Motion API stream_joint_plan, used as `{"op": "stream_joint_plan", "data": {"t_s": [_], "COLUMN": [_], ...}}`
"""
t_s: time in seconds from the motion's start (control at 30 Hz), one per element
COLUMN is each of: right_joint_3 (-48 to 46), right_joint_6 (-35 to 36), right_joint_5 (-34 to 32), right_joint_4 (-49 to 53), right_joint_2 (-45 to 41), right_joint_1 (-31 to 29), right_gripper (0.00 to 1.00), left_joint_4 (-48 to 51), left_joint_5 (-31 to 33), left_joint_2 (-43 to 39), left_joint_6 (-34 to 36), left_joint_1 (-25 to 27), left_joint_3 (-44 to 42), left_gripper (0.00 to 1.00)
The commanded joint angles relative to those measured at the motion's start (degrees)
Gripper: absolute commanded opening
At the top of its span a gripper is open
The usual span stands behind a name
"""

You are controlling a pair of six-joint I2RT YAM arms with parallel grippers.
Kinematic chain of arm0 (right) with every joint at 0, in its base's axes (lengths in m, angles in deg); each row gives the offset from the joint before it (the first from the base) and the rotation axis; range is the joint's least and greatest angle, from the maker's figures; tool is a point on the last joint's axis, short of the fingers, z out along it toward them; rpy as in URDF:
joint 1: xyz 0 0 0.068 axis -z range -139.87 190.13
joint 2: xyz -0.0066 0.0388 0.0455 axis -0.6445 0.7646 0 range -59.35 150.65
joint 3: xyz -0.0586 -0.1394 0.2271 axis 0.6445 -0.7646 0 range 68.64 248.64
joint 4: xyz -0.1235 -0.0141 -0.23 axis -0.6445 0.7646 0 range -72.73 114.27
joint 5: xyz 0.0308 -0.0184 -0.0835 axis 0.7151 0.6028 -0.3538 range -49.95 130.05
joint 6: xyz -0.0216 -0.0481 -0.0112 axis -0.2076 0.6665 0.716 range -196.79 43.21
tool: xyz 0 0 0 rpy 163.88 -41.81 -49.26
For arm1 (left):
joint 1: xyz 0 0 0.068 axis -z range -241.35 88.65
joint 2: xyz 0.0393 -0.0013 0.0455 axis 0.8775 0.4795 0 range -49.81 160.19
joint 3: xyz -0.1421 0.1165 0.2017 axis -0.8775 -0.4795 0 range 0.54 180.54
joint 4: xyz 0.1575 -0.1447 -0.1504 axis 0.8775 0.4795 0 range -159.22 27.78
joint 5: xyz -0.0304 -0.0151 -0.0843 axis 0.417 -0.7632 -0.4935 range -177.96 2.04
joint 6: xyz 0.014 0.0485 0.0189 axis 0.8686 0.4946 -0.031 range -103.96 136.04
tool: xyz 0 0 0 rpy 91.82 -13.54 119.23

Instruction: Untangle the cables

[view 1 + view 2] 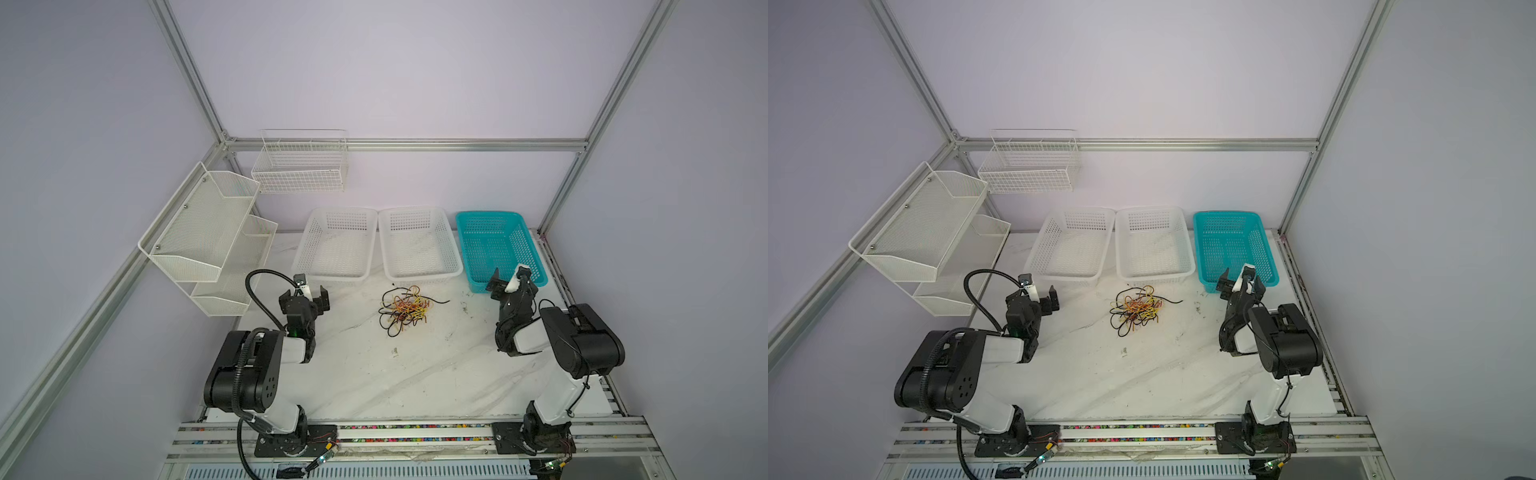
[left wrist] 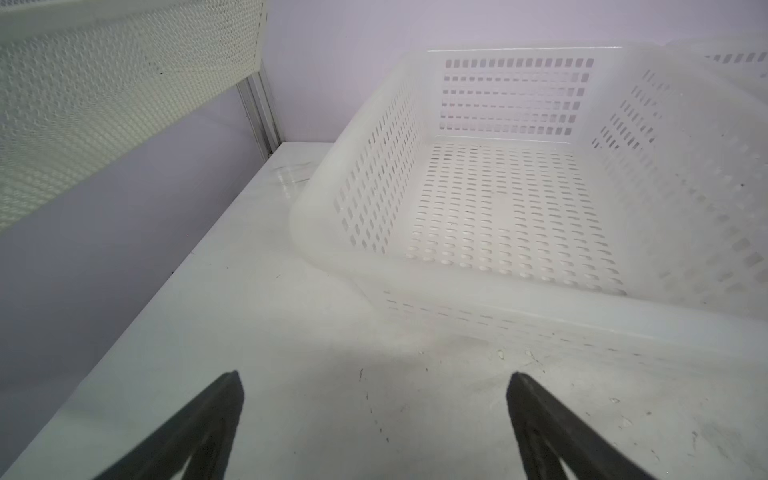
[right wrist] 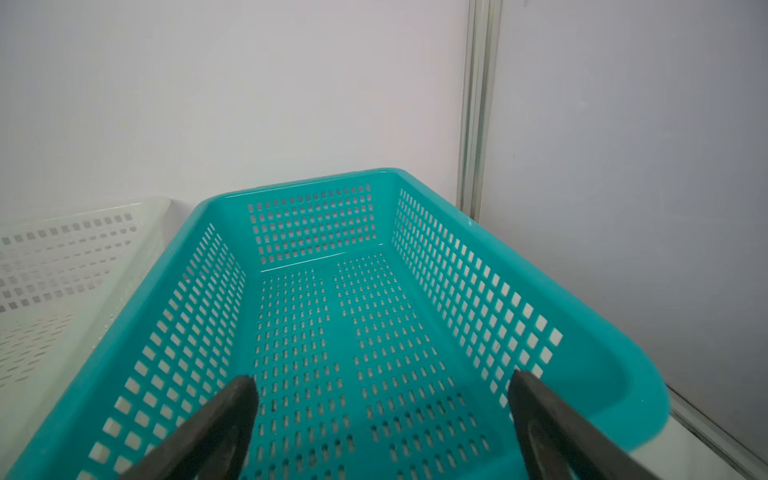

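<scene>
**Cables bunched mid-surface, both end effectors spread**

You have the cables (image 1: 405, 309) lying in one tangle of black, yellow and red-orange strands near the middle of the white surface (image 1: 395, 386). One black end trails off toward 3 o'clock. Your left end effector (image 1: 304, 296) sits at 9 o'clock of the tangle, well apart from it, fingers spread wide. Its wrist view faces a white basket (image 2: 540, 299). Your right end effector (image 1: 512, 286) is at about 2 o'clock of the tangle, spread just as wide, at the near end of the teal basket (image 1: 488, 215). A second white basket (image 1: 419, 275) stands at 12 o'clock, just beside the tangle.
</scene>
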Motion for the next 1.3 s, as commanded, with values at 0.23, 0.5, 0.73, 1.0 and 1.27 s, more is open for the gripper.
{"op": "stream_joint_plan", "data": {"t_s": [0.23,0.5,0.73,1.0,1.27], "right_joint_3": [-0.3,-0.3,-0.3,-0.3,1.2], "right_joint_6": [0.6,0.6,0.6,0.6,1.6], "right_joint_5": [0.2,0.2,0.2,0.2,-2.8], "right_joint_4": [-1.5,-1.5,-1.5,-1.5,10.6], "right_joint_2": [0.3,0.3,0.3,0.3,-9.3], "right_joint_1": [-0.1,-0.1,-0.1,-0.1,-2.6], "right_gripper": [0.97,0.97,0.97,0.97,0.97], "left_joint_4": [-3.1,-3.2,-3.1,-3.1,-3.1], "left_joint_5": [0.8,0.7,0.7,0.7,0.7], "left_joint_2": [0.0,-0.1,0.0,0.0,0.0], "left_joint_6": [0.8,0.8,0.8,0.8,0.8], "left_joint_1": [0.1,0.1,0.1,0.0,0.0], "left_joint_3": [-1.7,-1.6,-1.6,-1.6,-1.6], "left_gripper": [1.0,1.0,1.0,1.0,0.99]}}
